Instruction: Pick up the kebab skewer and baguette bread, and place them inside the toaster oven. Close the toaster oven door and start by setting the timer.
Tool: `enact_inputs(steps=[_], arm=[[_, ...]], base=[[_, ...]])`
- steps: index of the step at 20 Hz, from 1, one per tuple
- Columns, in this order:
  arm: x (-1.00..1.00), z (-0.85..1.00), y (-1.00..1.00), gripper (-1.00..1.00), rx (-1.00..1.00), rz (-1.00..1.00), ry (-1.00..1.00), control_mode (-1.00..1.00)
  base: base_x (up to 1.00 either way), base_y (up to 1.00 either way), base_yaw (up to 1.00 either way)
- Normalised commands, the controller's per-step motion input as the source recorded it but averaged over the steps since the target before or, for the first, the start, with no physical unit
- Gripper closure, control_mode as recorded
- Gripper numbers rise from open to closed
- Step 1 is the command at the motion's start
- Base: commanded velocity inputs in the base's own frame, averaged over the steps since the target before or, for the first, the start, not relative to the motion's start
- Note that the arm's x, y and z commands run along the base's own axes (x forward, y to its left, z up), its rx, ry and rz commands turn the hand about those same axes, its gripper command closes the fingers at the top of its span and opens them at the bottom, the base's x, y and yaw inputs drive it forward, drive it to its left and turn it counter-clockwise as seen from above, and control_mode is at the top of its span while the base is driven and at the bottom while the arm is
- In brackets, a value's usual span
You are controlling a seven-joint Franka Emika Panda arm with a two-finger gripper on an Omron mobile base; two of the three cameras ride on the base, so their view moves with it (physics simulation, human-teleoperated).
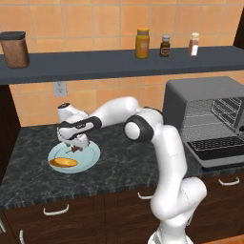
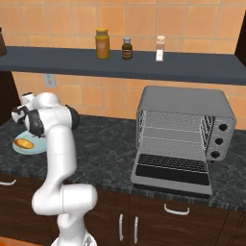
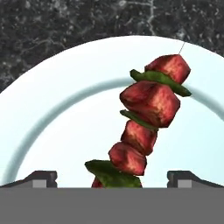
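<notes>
Plate [image 1: 90, 157]: pale blue, round, on the dark counter [image 1: 28, 178], well to the left of the oven; it holds the skewer and the bread.
Skewer [image 3: 146, 131]: lies on the plate, on the far side from the counter's front edge. In the hand view its stick carries dark red meat chunks with green slices between them, and its thin bare tip shows at the upper end.
Skewer axis: in the hand view it runs from the bottom centre up and to the right, the lower end between the two finger tips [image 3: 41, 178].
Bread [image 1: 63, 162]: golden-orange oval on the near part of the plate, apart from the skewer; its long axis runs left to right along the counter's front edge in the left base view.
Gripper [image 1: 76, 145]: right over the plate, pointing down at the skewer, jaws spread wide and holding nothing; one tip stands on each side of the skewer's lower end.
Oven [image 2: 185, 132]: grey box on the counter, well to the right of the plate; wire racks inside, nothing on them.
Oven door [image 2: 173, 172]: folded down flat in front of the oven.
Oven knobs [image 2: 218, 141]: three, in a column on the right of the oven's front.
Shelf [image 2: 120, 62]: on the wall above the oven, with four containers.
</notes>
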Motion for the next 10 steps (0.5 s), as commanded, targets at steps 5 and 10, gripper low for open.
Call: enact_inputs(steps=[5,10], arm=[[0.0,-0.44,0.0,-1.0,0.0,-0.01,0.0,-1.0],[0.0,-0.46,0.0,1.0,0.06,-0.02,0.0,-1.0]], base=[[0.0,0.0,0.0],[0.0,0.0,0.0]])
